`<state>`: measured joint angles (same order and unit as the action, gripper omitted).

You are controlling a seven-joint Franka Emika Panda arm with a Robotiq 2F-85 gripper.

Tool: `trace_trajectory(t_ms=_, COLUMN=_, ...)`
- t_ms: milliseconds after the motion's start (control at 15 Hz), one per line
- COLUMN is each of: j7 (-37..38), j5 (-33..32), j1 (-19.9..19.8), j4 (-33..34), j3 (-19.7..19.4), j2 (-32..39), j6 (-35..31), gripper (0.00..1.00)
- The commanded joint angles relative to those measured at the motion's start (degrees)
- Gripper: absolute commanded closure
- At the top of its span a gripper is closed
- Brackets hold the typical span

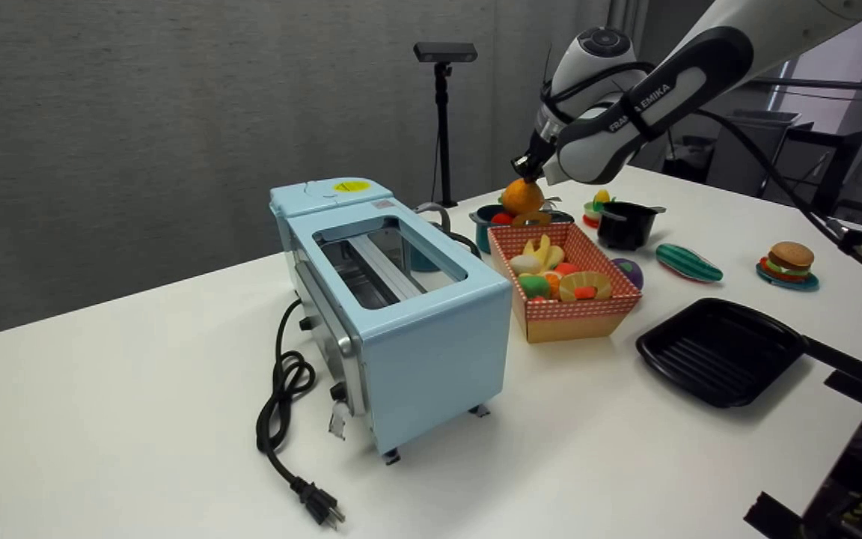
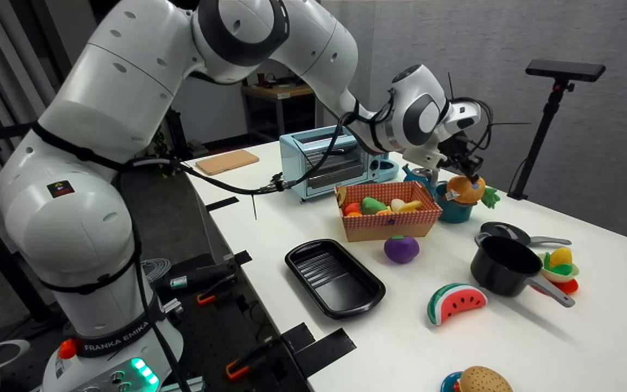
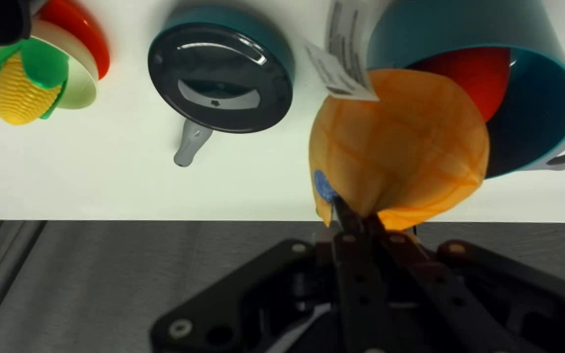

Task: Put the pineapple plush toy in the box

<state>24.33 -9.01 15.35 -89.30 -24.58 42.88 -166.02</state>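
The pineapple plush toy is a rounded orange toy. It shows in both exterior views and in the wrist view; its green leaves show in an exterior view. My gripper is shut on a pinched fold of it, fingers nearly together; it also shows in both exterior views. The toy is at the mouth of a teal pot; I cannot tell if it touches the rim. The box, with red checked walls, stands beside the pot, holding several toy foods. The wrist view does not show it.
A light-blue toaster stands beside the box. A purple toy, a black grill pan, a watermelon toy and a black pot are on the table. A lidded pan and corn toy are near the gripper.
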Motion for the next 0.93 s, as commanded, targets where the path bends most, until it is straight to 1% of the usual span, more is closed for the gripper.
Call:
trace_trajectory(t_ms=0, j7=0.8, j5=-1.9, j1=4.0, j4=-12.7, j3=-2.4, j2=-7.9, j6=-5.7, gripper=0.99)
trace_trajectory(t_ms=133, j7=1.3, j5=-2.2, j1=6.6, j4=-17.2, j3=-4.9, j2=-10.1, j6=-8.2, gripper=0.99)
trace_trajectory(t_ms=400, j7=1.1, j5=-2.4, j1=11.9, j4=-25.2, j3=-10.2, j2=-13.7, j6=-11.0, gripper=0.99)
trace_trajectory(t_ms=600, j7=0.9, j5=-2.1, j1=15.8, j4=-29.7, j3=-14.3, j2=-15.5, j6=-11.7, gripper=0.99)
trace_trajectory(t_ms=800, j7=0.8, j5=-2.0, j1=19.7, j4=-32.8, j3=-18.5, j2=-16.7, j6=-11.4, gripper=0.99)
trace_trajectory(t_ms=867, j7=0.2, j5=-1.6, j1=20.1, j4=-33.7, j3=-18.7, j2=-17.7, j6=-10.7, gripper=0.99)
